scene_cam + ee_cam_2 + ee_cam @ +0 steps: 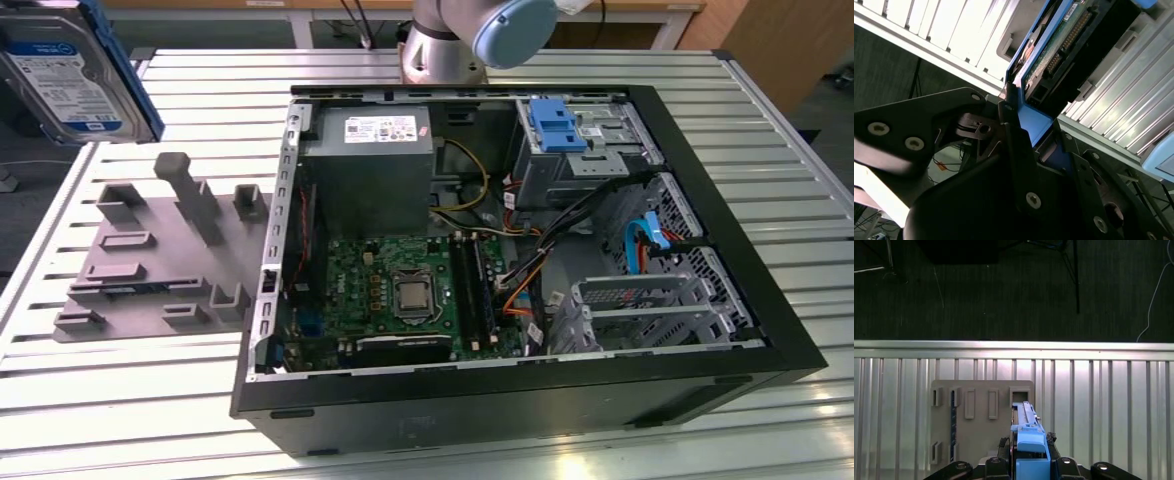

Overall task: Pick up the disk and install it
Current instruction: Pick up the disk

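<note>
The fingers point(1016, 145) are clenched on the disk's point(74, 75) blue rail point(1030, 450), high above the table point(214, 100) — a narrow grip, so carrying wants slow, untilted motion.

Disk point(74, 75), exterior view: cut off by the picture's top and left edges; label print too small to read. My arm point(454, 40) is cut by the top edge.

First wrist view: the disk shows edge-on only, its near end hidden behind its blue rail, clamped in my gripper point(1029, 445). Grey holder point(979, 440) on the table point(1104, 415): its near edge is covered by my gripper.

Second wrist view: the disk's far end runs off the picture, label face turned away.
</note>
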You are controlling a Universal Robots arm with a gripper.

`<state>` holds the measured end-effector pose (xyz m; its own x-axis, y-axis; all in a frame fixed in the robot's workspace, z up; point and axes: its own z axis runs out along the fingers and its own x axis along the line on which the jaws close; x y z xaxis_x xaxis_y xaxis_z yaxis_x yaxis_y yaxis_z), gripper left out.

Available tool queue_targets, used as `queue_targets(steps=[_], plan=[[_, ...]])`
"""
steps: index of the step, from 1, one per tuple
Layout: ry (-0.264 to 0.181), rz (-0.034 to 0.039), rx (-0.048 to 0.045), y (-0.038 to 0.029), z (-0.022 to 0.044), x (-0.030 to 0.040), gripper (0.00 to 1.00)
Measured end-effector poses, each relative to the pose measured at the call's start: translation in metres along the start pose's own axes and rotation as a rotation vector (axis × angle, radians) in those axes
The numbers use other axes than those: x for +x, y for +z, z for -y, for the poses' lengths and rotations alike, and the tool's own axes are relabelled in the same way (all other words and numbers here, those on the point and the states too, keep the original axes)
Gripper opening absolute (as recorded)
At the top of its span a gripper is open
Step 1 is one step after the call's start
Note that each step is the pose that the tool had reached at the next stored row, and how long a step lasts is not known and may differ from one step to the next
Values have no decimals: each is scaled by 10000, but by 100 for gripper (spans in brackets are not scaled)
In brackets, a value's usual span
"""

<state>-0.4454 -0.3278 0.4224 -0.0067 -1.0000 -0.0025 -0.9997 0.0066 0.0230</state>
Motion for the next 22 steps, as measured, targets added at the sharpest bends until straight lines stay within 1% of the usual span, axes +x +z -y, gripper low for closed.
queue_targets(steps=[16,17,22], plan=[[0,0,0,-49,-1,0,36],[0,0,1,-71,-2,0,36],[0,0,0,-86,-2,0,36]])
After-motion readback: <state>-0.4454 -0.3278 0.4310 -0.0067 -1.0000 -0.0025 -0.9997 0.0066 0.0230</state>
